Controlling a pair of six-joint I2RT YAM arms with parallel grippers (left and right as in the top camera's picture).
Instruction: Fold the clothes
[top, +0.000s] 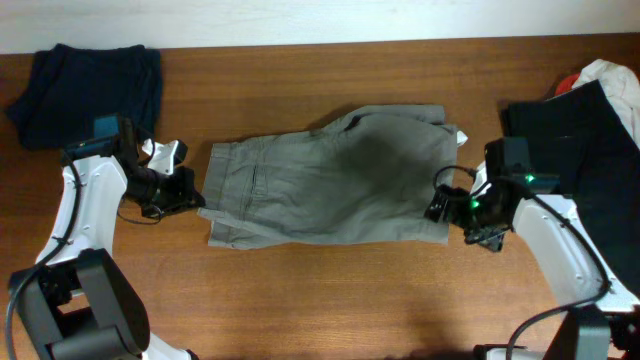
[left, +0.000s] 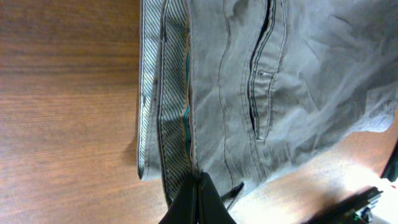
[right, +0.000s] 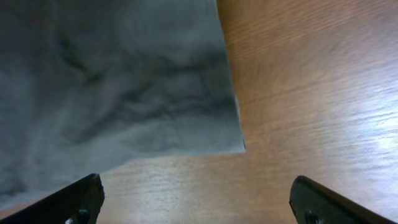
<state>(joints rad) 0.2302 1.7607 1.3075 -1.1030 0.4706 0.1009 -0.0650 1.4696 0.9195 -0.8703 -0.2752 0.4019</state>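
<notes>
We saw one grey-olive woven pair of trousers lying on the brown wooden surface. At its waistband the left gripper was clenched, tips touching the cloth. At its hem corner the right gripper stood released, fingers wide apart. Left of the trousers lay one folded dark navy garment, and right of them one large black garment.

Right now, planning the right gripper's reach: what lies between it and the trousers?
Only bare table. In the right wrist view, plain wood shows between the open right gripper and the nearest corner of the trousers.
</notes>
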